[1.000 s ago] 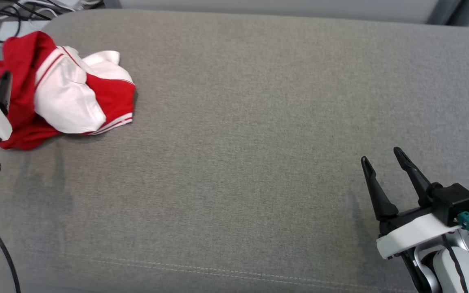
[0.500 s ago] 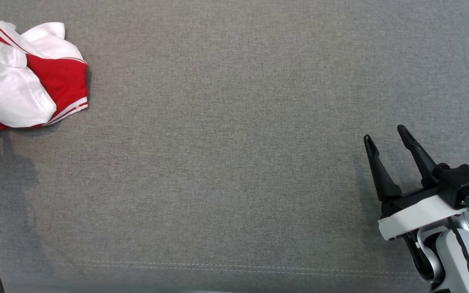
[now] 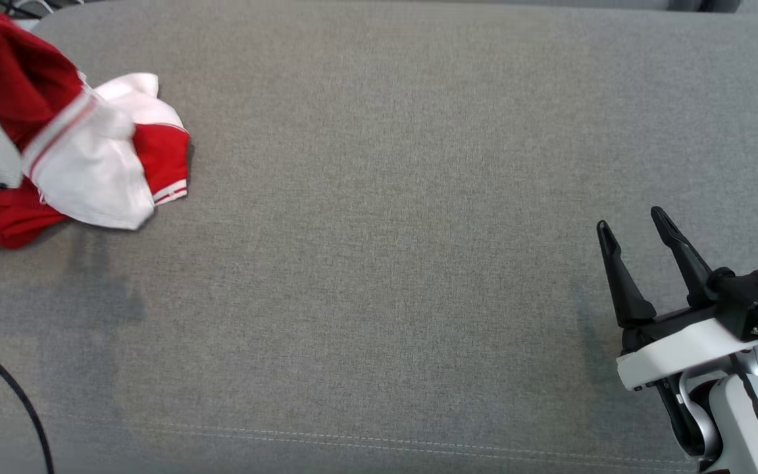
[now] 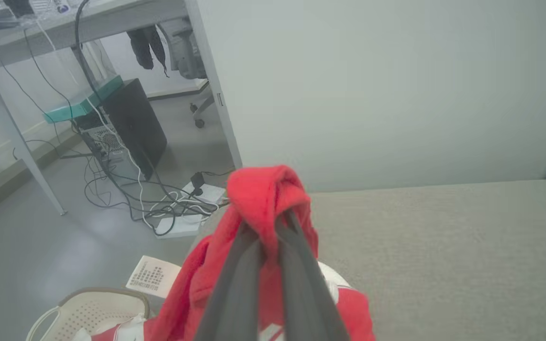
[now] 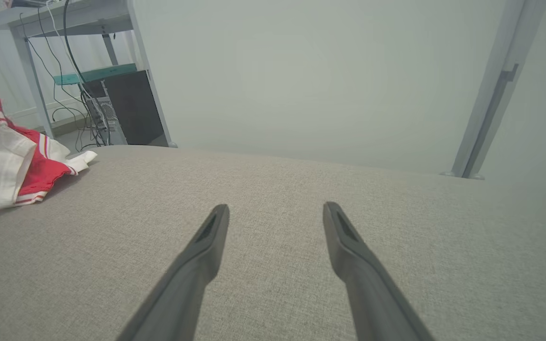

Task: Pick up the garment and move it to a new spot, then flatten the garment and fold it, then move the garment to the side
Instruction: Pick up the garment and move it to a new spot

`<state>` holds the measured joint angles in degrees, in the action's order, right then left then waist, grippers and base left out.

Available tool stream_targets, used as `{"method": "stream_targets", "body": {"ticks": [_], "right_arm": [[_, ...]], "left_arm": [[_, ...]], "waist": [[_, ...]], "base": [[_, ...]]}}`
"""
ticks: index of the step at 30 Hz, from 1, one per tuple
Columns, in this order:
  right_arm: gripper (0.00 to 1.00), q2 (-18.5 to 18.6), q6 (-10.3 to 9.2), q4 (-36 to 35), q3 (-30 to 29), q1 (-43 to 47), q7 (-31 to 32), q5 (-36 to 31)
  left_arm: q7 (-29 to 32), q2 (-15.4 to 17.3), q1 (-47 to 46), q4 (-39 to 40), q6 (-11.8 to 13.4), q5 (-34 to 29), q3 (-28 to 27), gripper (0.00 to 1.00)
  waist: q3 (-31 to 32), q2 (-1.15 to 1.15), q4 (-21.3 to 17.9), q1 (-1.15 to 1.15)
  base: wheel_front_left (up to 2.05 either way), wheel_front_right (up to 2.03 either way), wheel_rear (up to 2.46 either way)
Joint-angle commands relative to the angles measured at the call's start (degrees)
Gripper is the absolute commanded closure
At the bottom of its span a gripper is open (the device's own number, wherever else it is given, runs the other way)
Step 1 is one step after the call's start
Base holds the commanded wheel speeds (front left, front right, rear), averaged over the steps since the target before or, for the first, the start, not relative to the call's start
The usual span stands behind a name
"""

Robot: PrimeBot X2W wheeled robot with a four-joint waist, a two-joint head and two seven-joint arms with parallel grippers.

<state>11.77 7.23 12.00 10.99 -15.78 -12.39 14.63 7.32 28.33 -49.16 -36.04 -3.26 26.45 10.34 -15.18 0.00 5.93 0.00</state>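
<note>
The left claw (image 4: 271,229) sits at the far left edge of the grey woven-fabric cushion (image 3: 392,217). Its two long dark fingers (image 4: 247,265) are pressed together on a fold of the crumpled red-and-white garment (image 4: 263,189), so a knob of red cloth bulges up over their tips. In the head view this arm shows as a white wrist housing at the left border, with red cloth rising past it. From its wrist view the fingers point along the cushion toward the pale wall (image 4: 377,85) behind it. The garment (image 3: 89,164) lies at the cushion's far left corner. Its red part is drawn up to the pinch, while the white panel and the striped red hem rest on the fabric below. The bunch runs roughly from the gripped red fold at the upper left of the head view down toward the right, and the striped hem faces the cushion's middle; it is too crumpled to tell collar from sleeve. The right claw (image 3: 630,220) hangs low over the near right part of the cushion, well apart from the garment. Its fingers are spread wide with nothing between them and point away from the robot, angled slightly to the left. In the right wrist view that claw (image 5: 277,207) shows bare cushion between its tips and the garment (image 5: 3,166) far off to the left. Beyond the cushion's left end stand a black computer tower (image 4: 133,123), tangled cables (image 4: 126,194) and a cream perforated basket (image 4: 97,308) on the floor.
</note>
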Motion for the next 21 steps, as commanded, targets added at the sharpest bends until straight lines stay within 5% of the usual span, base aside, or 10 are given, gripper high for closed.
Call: {"method": "stream_targets", "body": {"ticks": [1, 12, 17, 21], "right_arm": [[0.0, -0.16, 0.25, -1.32, 0.2, 0.82, -0.79, 0.45], [0.0, -2.89, 0.25, -2.72, -2.01, 2.78, -0.54, 0.12], [0.0, -3.58, 0.25, -2.53, -2.23, 3.49, -0.72, 0.07], [0.0, -4.4, 0.25, -2.22, -2.13, 3.73, -0.95, 0.12]], "left_arm": [[-0.49, 2.78, 0.73, 4.33, 0.57, -0.83, -0.99, 1.0], [2.31, -5.4, 17.87, 33.19, 5.01, -0.74, 6.4, 1.0], [2.08, -11.24, 20.49, 34.59, 4.74, 1.02, 10.81, 1.0], [1.29, -16.45, 17.43, 30.41, 1.66, 1.98, 15.48, 1.0]], "waist": [[1.43, 0.0, -0.06, 0.0], [3.56, 0.0, -5.32, 0.0], [3.84, 0.0, -9.34, 0.0], [3.85, 0.0, -14.81, 0.0]], "base": [[0.0, 0.0, 0.0], [0.0, 0.0, 0.0], [0.0, 0.0, 0.0], [0.0, 0.0, 0.0]]}}
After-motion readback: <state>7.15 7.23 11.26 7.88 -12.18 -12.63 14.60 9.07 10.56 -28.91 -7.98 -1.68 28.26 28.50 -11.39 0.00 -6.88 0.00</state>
